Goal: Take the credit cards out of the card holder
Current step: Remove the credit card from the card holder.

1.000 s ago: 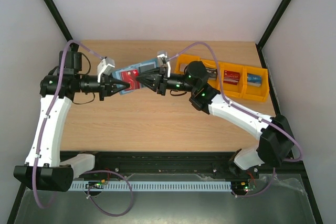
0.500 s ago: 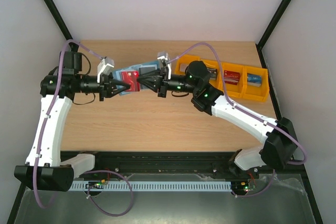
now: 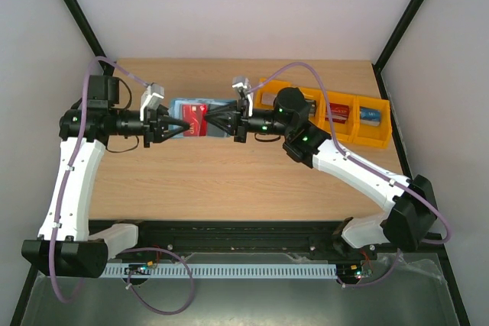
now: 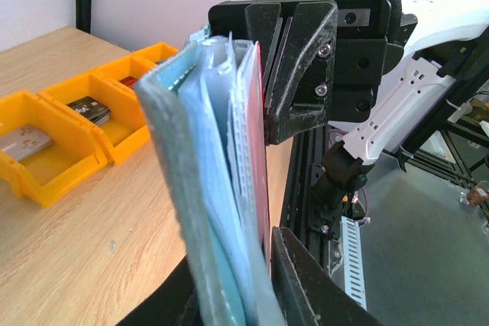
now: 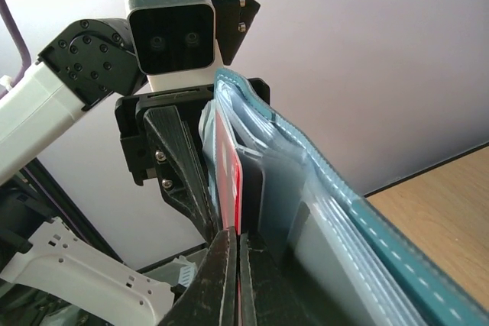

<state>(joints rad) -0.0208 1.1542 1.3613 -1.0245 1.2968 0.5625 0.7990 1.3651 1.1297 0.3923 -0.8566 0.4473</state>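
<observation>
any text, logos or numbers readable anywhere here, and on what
No text can be read.
red card: pale print, too small to read.
bin cards: marks, too blurred to read.
card holder: no print shows.

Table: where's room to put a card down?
Bare table: the wide near stretch before the card holder, and the far strip behind it. Crowded: left gripper holding it, right gripper pinching the red card, plus the orange bins.
</observation>
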